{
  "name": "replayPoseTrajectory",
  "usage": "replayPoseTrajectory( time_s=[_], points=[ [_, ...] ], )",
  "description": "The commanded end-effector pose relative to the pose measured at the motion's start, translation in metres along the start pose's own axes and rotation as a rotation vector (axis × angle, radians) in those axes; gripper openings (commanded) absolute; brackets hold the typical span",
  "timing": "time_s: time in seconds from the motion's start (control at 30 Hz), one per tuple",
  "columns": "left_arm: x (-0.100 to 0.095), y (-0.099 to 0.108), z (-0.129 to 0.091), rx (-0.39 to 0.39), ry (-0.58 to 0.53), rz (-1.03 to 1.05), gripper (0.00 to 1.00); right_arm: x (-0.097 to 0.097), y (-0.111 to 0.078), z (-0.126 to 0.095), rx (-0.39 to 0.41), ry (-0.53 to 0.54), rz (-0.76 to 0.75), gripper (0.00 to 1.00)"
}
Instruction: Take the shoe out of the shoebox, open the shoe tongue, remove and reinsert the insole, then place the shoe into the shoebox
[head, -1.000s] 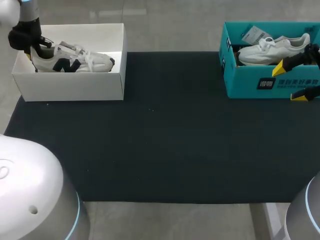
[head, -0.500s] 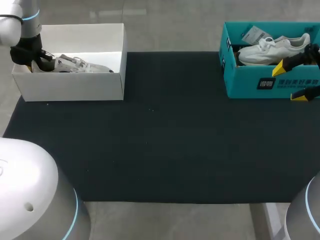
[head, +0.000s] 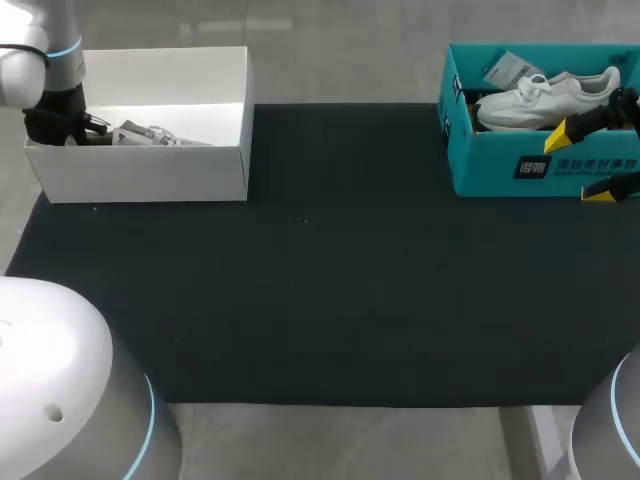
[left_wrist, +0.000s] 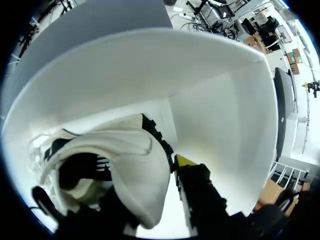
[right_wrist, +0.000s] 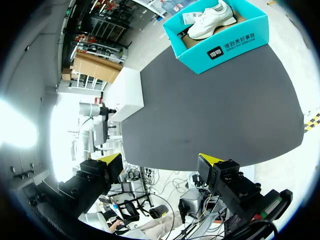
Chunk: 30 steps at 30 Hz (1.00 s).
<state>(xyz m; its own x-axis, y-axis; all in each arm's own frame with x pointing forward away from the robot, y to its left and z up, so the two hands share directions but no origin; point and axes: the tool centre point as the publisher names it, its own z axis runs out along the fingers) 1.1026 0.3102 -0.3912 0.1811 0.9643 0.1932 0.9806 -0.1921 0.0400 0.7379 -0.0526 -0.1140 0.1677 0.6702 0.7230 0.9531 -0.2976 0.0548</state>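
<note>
Your left gripper (head: 72, 125) sinks lower into the white shoebox (head: 140, 172), carrying the shoe (head: 160, 136) down with it. Now only the shoe's top shows above the front wall.

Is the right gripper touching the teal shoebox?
Apart. The right wrist view shows the teal shoebox far ahead of the right gripper, with black mat between.

- White shoebox (head: 150, 170): smooth, matt card is shown on all walls.
- Teal shoebox (head: 490, 165): matt card is seen, with a printed front panel.
- Table mat (head: 330, 280): a dark, matt, cloth-like surface is presented.
- Cream shoe (left_wrist: 135, 165): soft cloth is seen at the heel, and black ridged rubber at the sole.
- White shoe (head: 545, 95): a smooth upper is shown.
- Arm housing (head: 60, 350): glossy white plastic is seen.
</note>
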Motion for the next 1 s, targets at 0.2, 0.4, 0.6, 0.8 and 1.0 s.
replayPoseTrajectory(
  time_s=[0.2,0.4,0.6,0.8,1.0],
  points=[
    [-0.003,0.000,-0.012,-0.004,-0.013,-0.018,1.00,0.001,0.001,0.001,0.001,-0.003,0.002,1.00],
    [-0.006,0.001,-0.048,-0.021,-0.013,-0.075,1.00,0.001,0.001,0.001,0.001,-0.003,0.002,1.00],
    [-0.013,0.002,-0.094,-0.008,-0.058,-0.215,1.00,0.001,0.001,0.001,0.001,-0.003,0.002,1.00],
    [-0.015,0.004,-0.138,0.020,-0.123,-0.338,1.00,0.001,0.001,0.001,0.001,-0.003,0.002,1.00],
    [-0.015,0.009,-0.175,0.014,-0.177,-0.461,1.00,0.001,0.001,0.001,0.001,-0.003,0.002,1.00]
  ],
)
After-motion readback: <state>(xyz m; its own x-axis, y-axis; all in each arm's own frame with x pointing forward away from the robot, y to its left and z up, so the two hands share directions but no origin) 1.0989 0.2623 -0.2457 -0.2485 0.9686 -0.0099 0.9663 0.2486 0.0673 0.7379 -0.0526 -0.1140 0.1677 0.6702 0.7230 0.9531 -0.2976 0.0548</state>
